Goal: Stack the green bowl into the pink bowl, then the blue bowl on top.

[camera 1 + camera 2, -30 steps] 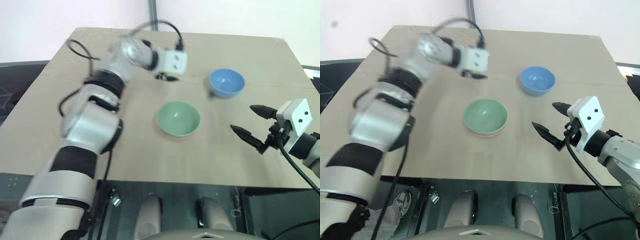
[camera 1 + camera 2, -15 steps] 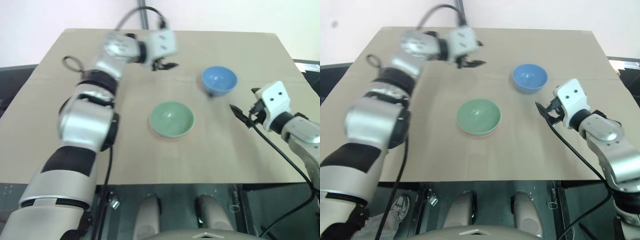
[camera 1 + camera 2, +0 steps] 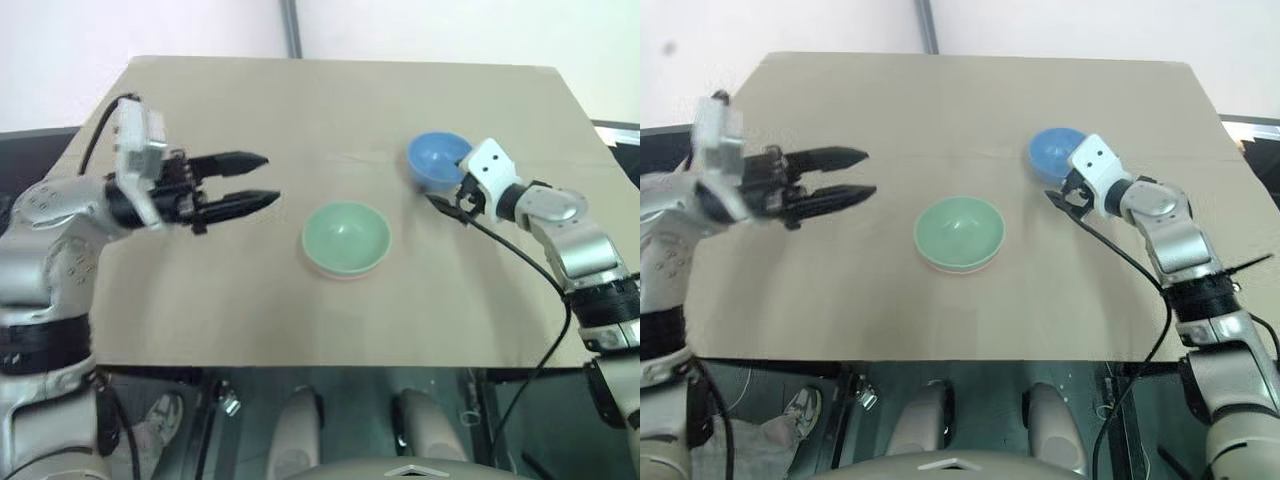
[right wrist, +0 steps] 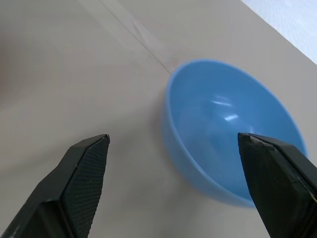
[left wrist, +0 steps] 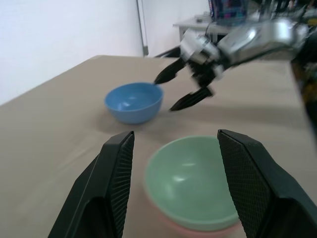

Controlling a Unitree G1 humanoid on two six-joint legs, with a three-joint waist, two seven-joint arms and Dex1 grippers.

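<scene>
The right gripper (image 5: 181, 91), jaws spread wide and empty, hovers beside the glossy blue bowl (image 3: 436, 159) near the desk's (image 3: 330, 100) far right; the left gripper (image 3: 256, 181) hangs open, empty, left of the green bowl (image 3: 346, 236), nested in the pink bowl (image 5: 168, 225) mid-desk.

The green bowl (image 3: 346, 237) is sitting nested in the pink bowl (image 3: 345, 274) mid-tabletop (image 3: 330, 110); the right hand (image 3: 447, 200) is hovering beside the blue bowl (image 3: 434, 157), the left hand (image 3: 265, 180) open

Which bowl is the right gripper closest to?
The blue bowl, alone by the right gripper; the green bowl sits nested in the pink bowl.
</scene>
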